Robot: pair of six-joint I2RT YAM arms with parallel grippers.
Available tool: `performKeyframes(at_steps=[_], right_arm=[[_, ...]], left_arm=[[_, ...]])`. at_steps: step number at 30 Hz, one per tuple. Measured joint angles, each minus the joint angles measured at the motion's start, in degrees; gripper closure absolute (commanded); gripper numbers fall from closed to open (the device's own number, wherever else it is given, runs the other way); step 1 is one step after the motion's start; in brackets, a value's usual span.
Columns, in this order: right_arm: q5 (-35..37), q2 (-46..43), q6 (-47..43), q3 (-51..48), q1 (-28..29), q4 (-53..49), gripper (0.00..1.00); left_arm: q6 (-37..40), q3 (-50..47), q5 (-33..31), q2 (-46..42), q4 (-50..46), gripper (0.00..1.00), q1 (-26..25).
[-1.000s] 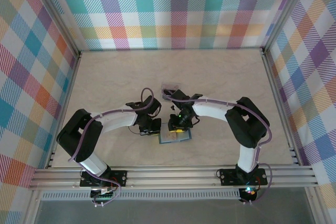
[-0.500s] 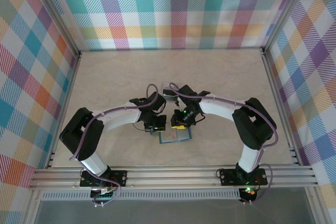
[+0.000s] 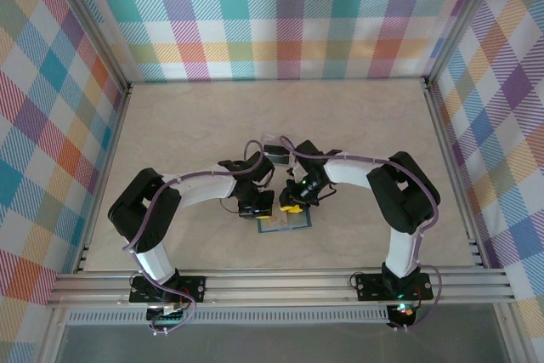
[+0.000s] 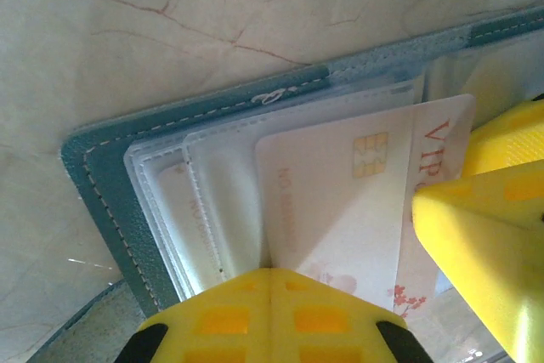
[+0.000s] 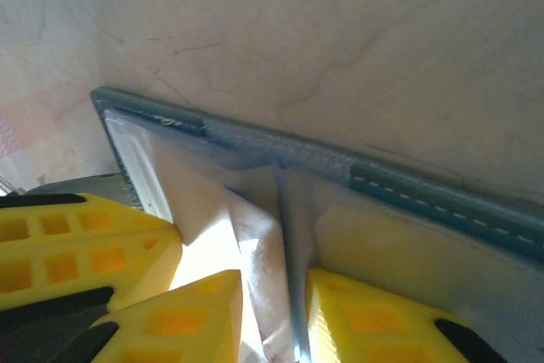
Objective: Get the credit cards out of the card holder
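Pulling a card (image 4: 340, 201) from the holder (image 4: 93, 184), which lies open on the bench (image 4: 255, 23).
Left end effector (image 4: 270, 282) is pinched shut on it; right end effector's (image 5: 276, 295) grip cannot be told, so the holder could be dragged along.

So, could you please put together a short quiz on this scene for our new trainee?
1. True or false: the card holder is folded shut.
2. Which red letters are printed on the credit card with the chip? A) VIP B) ATM C) NFC
3. Fill in: the fingers in the left wrist view are coloured ____.
Key: 1 false, it lies open; 2 A; 3 yellow.
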Motion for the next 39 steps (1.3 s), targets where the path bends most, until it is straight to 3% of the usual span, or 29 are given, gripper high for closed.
performKeyframes(at_steps=[12, 23, 39], right_arm=[[-7.4, -1.2, 2.7, -6.2, -1.8, 10.6, 0.8], [-9.6, -7.0, 5.6, -9.7, -1.9, 14.3, 0.96], [0.3, -11.8, 1.1, -9.4, -2.8, 3.5, 1.0]], left_arm=[[0.0, 0.0, 0.0, 0.1, 0.0, 0.98, 0.0], [0.0, 0.1, -0.2, 0.1, -0.2, 0.98, -0.1], [2.2, 1.7, -3.5, 0.1, -3.8, 0.98, -0.2]])
